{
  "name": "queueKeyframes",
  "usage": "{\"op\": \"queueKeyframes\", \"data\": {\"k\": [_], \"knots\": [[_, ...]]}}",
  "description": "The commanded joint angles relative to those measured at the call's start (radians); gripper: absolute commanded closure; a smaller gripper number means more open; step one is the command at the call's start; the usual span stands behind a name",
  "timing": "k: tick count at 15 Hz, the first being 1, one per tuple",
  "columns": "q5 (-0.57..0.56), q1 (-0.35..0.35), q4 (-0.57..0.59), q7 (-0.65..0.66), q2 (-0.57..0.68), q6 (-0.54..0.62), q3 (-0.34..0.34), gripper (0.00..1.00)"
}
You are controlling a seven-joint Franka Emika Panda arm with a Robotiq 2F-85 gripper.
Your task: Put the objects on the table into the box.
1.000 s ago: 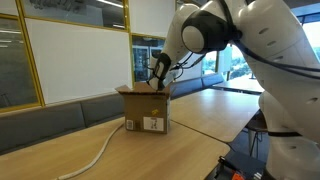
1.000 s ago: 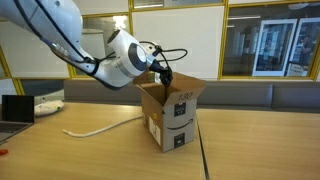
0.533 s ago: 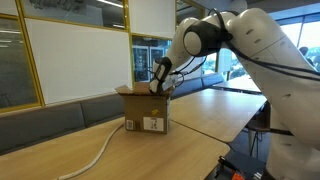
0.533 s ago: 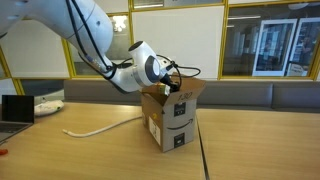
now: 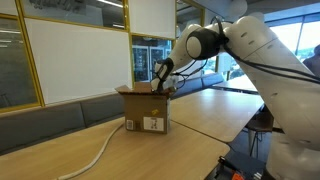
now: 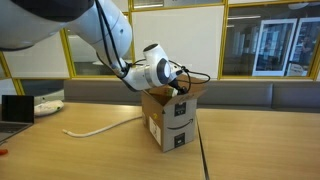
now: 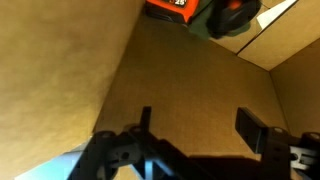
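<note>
Since a second ago the arm (image 6: 105, 30) has swung over and sunk, so that the end effector (image 6: 176, 86), which then hung above the rim, now dips into the open top of the box (image 6: 172, 125); in one exterior view, at the far left, a laptop (image 6: 14, 108) stands on the counter (image 6: 250, 145), well apart from the box; next to the right the white cord (image 6: 100, 129) lies in a loose curve on the counter, its far end running up beside the foot of the box, all of it outside the cardboard; the box stands upright, flaps up, with a printed label on the side that faces this camera; in the exterior view from the opposite side the cord trails from the lower edge towards the box and the arm comes in from the right to reach the opening; in the wrist view plain brown cardboard fills most of the picture; the two dark fingers (image 7: 146, 120) stand wide apart with only bare cardboard showing between them, so the end effector is open and holds nothing; at the top edge of that view an orange-and-white item (image 7: 172, 6) lies inside the box, and just to its right, touching or nearly so, a black-and-orange item (image 7: 232, 15); both are cut off by the frame and clear of the fingers.
</note>
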Motion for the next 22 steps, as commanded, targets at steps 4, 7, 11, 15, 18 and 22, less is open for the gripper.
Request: {"op": "queueKeyframes", "data": {"k": [4, 7, 11, 15, 18, 22], "knots": [[-0.061, -0.015, 0.059, 0.011, -0.009, -0.047, 0.039, 0.00], [-0.123, 0.039, 0.020, 0.030, -0.067, -0.035, 0.017, 0.00], [-0.242, 0.131, -0.013, 0.087, -0.161, -0.033, -0.018, 0.00], [-0.380, 0.214, -0.069, 0.145, -0.266, -0.026, -0.010, 0.00], [-0.413, 0.282, -0.133, 0.143, -0.330, -0.015, 0.004, 0.00], [-0.401, 0.267, -0.217, 0.109, -0.392, -0.023, 0.149, 0.00]]}}
